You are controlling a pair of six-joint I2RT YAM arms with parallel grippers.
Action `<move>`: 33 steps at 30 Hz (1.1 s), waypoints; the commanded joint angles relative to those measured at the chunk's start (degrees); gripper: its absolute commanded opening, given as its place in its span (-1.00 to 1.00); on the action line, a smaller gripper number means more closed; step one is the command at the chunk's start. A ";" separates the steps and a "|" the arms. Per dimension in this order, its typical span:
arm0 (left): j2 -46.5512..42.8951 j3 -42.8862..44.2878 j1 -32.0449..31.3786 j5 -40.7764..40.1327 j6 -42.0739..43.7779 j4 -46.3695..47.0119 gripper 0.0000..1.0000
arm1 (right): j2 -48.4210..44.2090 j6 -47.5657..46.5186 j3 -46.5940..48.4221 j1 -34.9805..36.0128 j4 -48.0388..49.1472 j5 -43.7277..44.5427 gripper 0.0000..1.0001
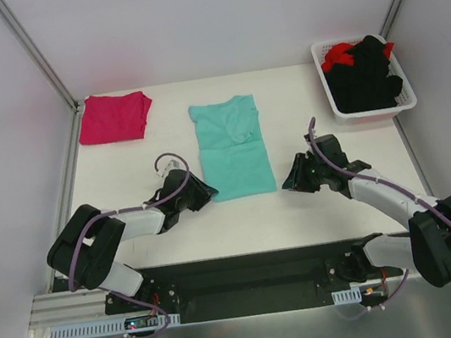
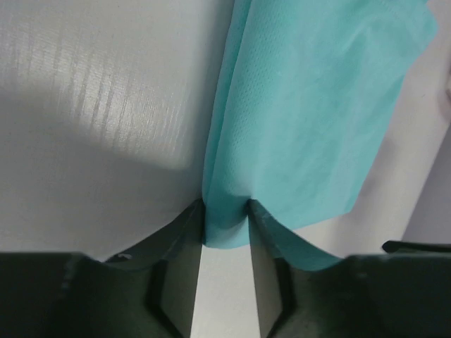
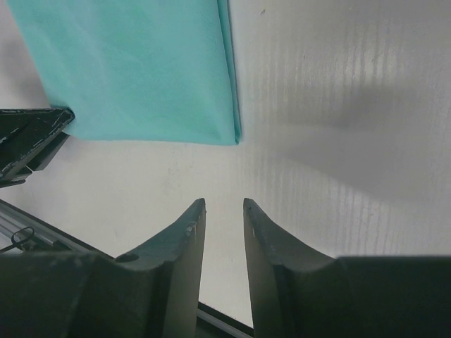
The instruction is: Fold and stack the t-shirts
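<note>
I am folding the teal t-shirt, which lies flat in the middle of the tabletop. My left jaws pinch its near left corner. My right jaws are a little open and empty, just short of its near right corner. I think they must grab that corner next.

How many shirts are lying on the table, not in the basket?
2. The teal shirt lies in the middle; the pink shirt sits folded far left. The basket holds black and red clothes that may hide more.

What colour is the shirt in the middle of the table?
The t-shirt is plain teal, clearest from the top camera.
</note>
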 commanded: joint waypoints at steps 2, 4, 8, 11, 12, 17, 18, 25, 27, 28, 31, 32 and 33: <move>2.18 0.16 -0.45 -1.13 1.65 -3.19 -0.63 | -0.59 -0.87 0.35 -0.84 -0.36 0.90 -0.37; 1.57 -0.37 -0.54 -1.13 1.48 -3.27 -0.87 | -0.15 -0.78 -0.01 -1.02 -0.45 1.42 -0.38; 0.16 -1.34 -0.45 -1.21 1.48 -3.80 -1.00 | 1.42 -0.08 -1.32 -1.54 2.35 0.46 -0.36; -0.19 -1.52 -0.54 -1.39 1.65 -4.33 -1.00 | 3.18 0.88 -2.73 -1.98 7.09 -2.25 -0.34; -0.28 -1.43 -0.45 -1.30 1.65 -4.42 -1.00 | 4.49 1.41 -3.08 -1.99 7.98 -2.96 -0.32; -0.63 -1.34 -0.54 -1.04 1.30 -4.50 -1.00 | 10.38 3.88 -5.89 -2.78 20.72 -7.45 -0.27; -0.72 -1.43 -0.45 -1.04 1.39 -4.59 -1.00 | 11.09 4.49 -6.16 -2.78 23.08 -7.63 -0.27; -1.25 -1.25 -0.54 -1.04 1.56 -5.47 -1.00 | 12.77 4.49 -6.33 -2.78 25.13 -8.24 -0.26; -1.16 -1.25 -0.54 -1.04 1.39 -5.56 -1.00 | 12.94 4.49 -6.25 -2.78 25.04 -8.16 -0.26; -1.16 -1.25 -0.54 -1.04 1.48 -5.56 -1.00 | 13.12 4.41 -6.16 -2.78 24.95 -8.33 -0.26; -1.25 -1.25 -0.45 -1.04 1.48 -5.56 -1.00 | 14.17 4.41 -5.90 -2.78 25.13 -8.51 -0.26; -1.25 -1.25 -0.54 -1.04 1.48 -5.56 -1.00 | 14.35 4.75 -5.81 -2.69 25.21 -8.42 -0.25; -1.25 -1.34 -0.54 -1.04 1.48 -5.56 -1.00 | 14.78 4.93 -5.72 -2.86 25.47 -8.42 -0.26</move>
